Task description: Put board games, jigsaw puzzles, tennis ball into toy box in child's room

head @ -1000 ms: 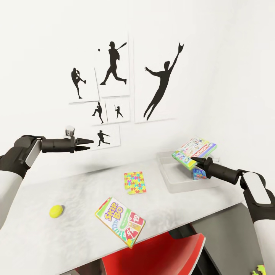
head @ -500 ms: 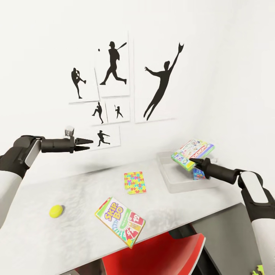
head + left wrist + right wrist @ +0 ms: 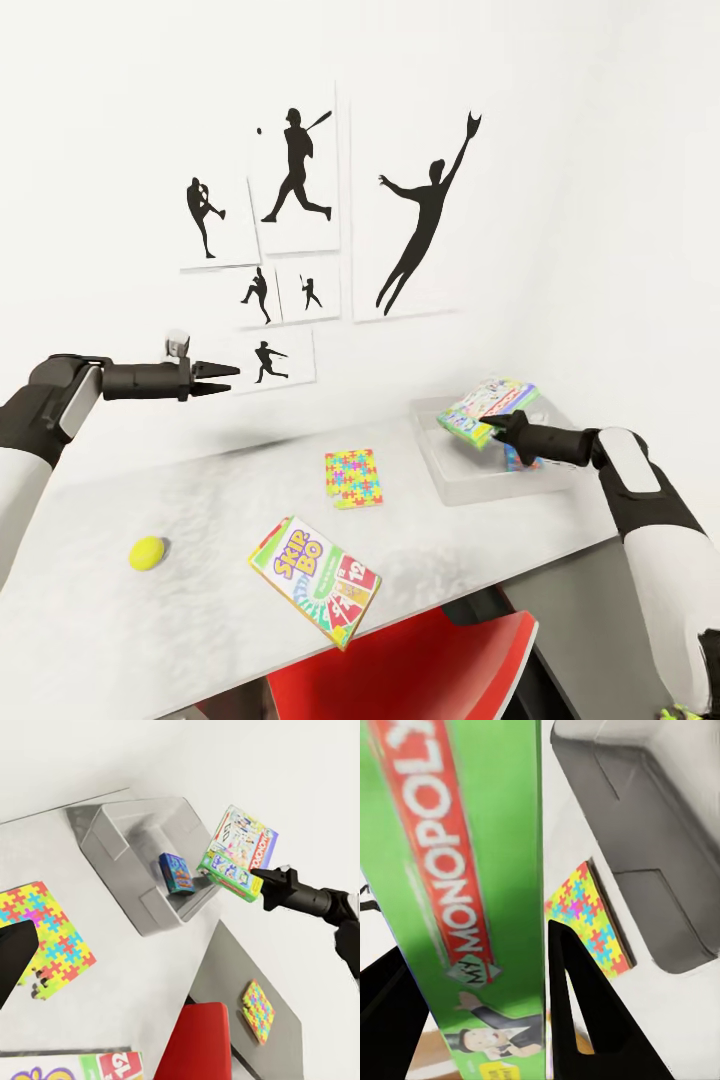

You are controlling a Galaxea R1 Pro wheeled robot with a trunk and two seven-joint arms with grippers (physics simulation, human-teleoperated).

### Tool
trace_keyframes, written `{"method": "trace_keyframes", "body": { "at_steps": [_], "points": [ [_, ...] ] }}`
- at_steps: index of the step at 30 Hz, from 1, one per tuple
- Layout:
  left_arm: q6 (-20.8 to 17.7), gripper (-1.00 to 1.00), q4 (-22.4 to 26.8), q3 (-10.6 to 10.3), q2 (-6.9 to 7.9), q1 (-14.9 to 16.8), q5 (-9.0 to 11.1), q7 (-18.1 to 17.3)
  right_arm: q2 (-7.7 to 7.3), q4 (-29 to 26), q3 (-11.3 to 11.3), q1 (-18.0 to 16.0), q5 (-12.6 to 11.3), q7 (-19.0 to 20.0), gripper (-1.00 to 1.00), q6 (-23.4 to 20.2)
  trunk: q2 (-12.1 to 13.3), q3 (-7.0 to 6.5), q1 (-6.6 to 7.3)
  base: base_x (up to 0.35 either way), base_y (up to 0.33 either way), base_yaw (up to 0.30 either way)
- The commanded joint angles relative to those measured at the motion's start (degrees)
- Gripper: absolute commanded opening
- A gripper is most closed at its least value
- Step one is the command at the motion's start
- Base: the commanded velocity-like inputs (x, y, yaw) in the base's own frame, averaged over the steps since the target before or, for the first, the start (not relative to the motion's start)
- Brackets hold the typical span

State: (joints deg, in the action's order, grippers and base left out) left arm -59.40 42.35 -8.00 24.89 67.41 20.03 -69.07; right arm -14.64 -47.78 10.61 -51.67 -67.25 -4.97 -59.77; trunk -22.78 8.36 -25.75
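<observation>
My right gripper (image 3: 497,425) is shut on the edge of the green-edged Monopoly board game (image 3: 490,403), holding it tilted just above the pale grey toy box (image 3: 447,478) at the table's right end. A small blue board game (image 3: 177,872) stands inside the toy box. A jigsaw puzzle (image 3: 353,478) lies mid-table. The SKIP-BO board game (image 3: 315,580) overhangs the table's front edge. The tennis ball (image 3: 148,552) rests at the left. My left gripper (image 3: 230,377) hovers open and empty, high above the table's left half.
A red chair (image 3: 400,665) is tucked under the table (image 3: 200,500) front. A second puzzle square (image 3: 259,1011) lies on the lower dark grey cabinet (image 3: 277,982) right of the table. The white wall with black sport prints (image 3: 300,170) stands close behind.
My right gripper has carried the Monopoly box down and left, lower over the toy box. The left arm drew back very slightly to the left.
</observation>
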Motion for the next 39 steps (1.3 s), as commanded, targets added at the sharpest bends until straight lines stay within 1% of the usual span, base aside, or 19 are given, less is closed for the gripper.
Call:
{"method": "trace_keyframes", "body": {
  "at_steps": [1,3,4,7,8,10,11,12,13,15,18,23,36,39],
  "points": [
    [-0.33,1.0,-0.03,-0.19,0.06,0.08,0.15,-0.15,0.0,1.11,0.07,-0.84,-0.74,-0.59,-1.0,-0.23,-0.14,0.13,-0.03,0.0,0.0,0.0],
    [-0.35,1.0,-0.05,-0.18,0.06,0.08,0.17,-0.17,-0.09,3.05,0.06,-2.16,-0.67,-0.68,-1.0,-0.23,-0.14,0.13,-0.03,0.0,0.0,0.0],
    [-0.35,1.0,-0.06,-0.15,0.07,0.07,0.17,-0.17,-0.21,4.78,0.03,-3.44,-0.6,-0.76,-1.0,-0.23,-0.14,0.13,-0.03,0.0,0.0,0.0],
    [-0.36,1.0,-0.07,-0.12,0.07,0.08,0.2,-0.18,-0.38,7.04,-0.19,-5.28,-0.42,-0.91,-1.0,-0.23,-0.14,0.13,-0.03,0.0,0.0,0.0],
    [-0.4,1.0,-0.07,-0.11,0.07,0.08,0.26,-0.18,-0.45,8.25,-0.64,-6.49,-0.28,-1.35,-1.0,-0.23,-0.14,0.13,-0.03,0.0,0.0,0.0],
    [-0.42,1.0,-0.07,-0.1,0.07,0.08,0.3,-0.18,-0.52,9.24,-1.39,-7.66,-0.18,-2.35,-1.0,-0.23,-0.14,0.13,-0.03,0.0,0.0,0.0],
    [-0.43,1.0,-0.07,-0.12,0.07,0.08,0.31,-0.18,-0.55,9.65,-1.85,-8.24,-0.14,-3.1,-1.0,-0.23,-0.14,0.13,-0.03,0.0,0.0,0.0],
    [-0.44,1.0,-0.09,-0.14,0.07,0.08,0.33,-0.18,-0.58,10.26,-2.81,-9.25,-0.12,-4.93,-1.0,-0.23,-0.14,0.13,-0.03,0.0,0.0,0.0],
    [-0.44,1.0,-0.11,-0.13,0.07,0.07,0.34,-0.18,-0.6,10.49,-3.28,-9.69,-0.13,-5.95,-1.0,-0.23,-0.14,0.13,-0.03,0.0,0.0,0.0],
    [-0.45,1.0,-0.24,-0.15,0.07,0.08,0.36,-0.18,-0.63,11.08,-4.51,-10.97,-0.26,-9.88,-1.0,-0.23,-0.14,0.13,-0.03,0.0,0.0,0.0],
    [-0.46,1.0,-0.38,-0.18,0.07,0.05,0.39,-0.18,-0.7,11.72,-5.12,-12.09,-0.46,-12.13,-1.0,-0.23,-0.14,0.13,-0.03,0.0,0.0,0.0],
    [-0.46,1.0,-0.52,-0.18,0.11,0.08,0.44,-0.18,-0.78,12.17,-5.51,-13.0,-0.7,-13.01,-1.0,-0.23,-0.14,0.13,-0.03,0.0,0.0,0.0],
    [-0.47,1.0,-0.69,-0.18,0.18,0.0,0.47,-0.24,-0.82,12.01,-6.0,-12.77,-0.72,-12.85,-1.0,-0.23,-0.14,0.13,-0.03,0.0,0.0,0.0],
    [-0.5,1.0,-0.69,-0.12,0.22,0.0,0.49,-0.26,-0.82,11.96,-6.9,-12.74,-0.72,-12.71,-1.0,-0.23,-0.14,0.15,-0.03,0.0,0.0,0.0]
  ]
}}
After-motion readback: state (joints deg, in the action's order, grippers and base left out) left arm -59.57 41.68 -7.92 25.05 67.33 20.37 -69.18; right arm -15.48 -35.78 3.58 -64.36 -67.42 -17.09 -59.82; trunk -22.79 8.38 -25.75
